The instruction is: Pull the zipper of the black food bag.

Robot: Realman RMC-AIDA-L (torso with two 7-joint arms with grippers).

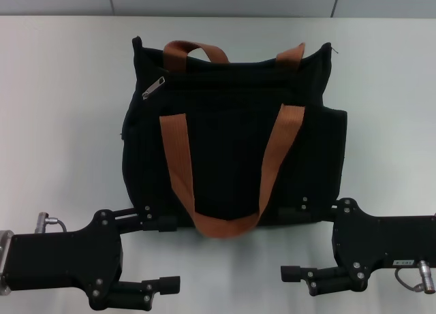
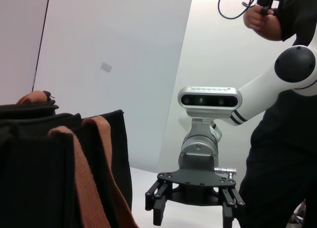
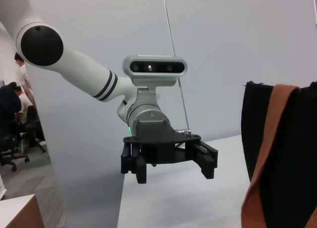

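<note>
One black food bag [image 1: 231, 130] sits on the tabletop [image 1: 61, 123], with two orange straps, one zipper [image 1: 153, 87], and two claws, left claw [image 1: 163, 254] and right claw [image 1: 294, 240], near it.

Head camera looks down from above; wrist cameras sit low, facing each other — sharing the black food bag [image 1: 231, 123] (edge-on).

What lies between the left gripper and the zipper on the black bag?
In the head view, the black food bag's front panel and its near orange strap handle lie between the left gripper and the zipper.
</note>
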